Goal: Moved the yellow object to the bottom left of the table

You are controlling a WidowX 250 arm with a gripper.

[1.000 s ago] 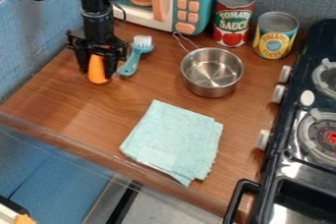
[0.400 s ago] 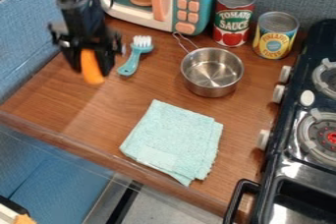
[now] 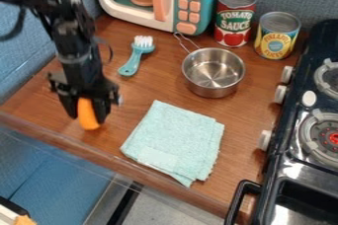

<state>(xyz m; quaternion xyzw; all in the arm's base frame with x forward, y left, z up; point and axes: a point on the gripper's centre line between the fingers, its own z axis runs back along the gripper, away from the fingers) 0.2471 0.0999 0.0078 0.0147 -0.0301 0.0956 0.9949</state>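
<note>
The black gripper [image 3: 86,110] hangs over the left part of the wooden table [image 3: 43,98], near its front-left edge. It is shut on the yellow-orange object [image 3: 87,115], which sticks out below between the two fingers. The upper part of the object is hidden by the gripper. Whether its lower end touches the table, I cannot tell.
A folded light-blue cloth [image 3: 175,142] lies right of the gripper. Behind are a teal brush [image 3: 134,58], a steel pot [image 3: 213,71], two cans [image 3: 235,18] and a toy microwave [image 3: 191,2]. The stove [image 3: 297,155] borders the right side; a clear rail [image 3: 99,156] runs along the front.
The gripper has come from beside the brush toward the table's front-left edge, carrying the yellow-orange object with it. The cloth, brush, pot and cans have stayed put.
</note>
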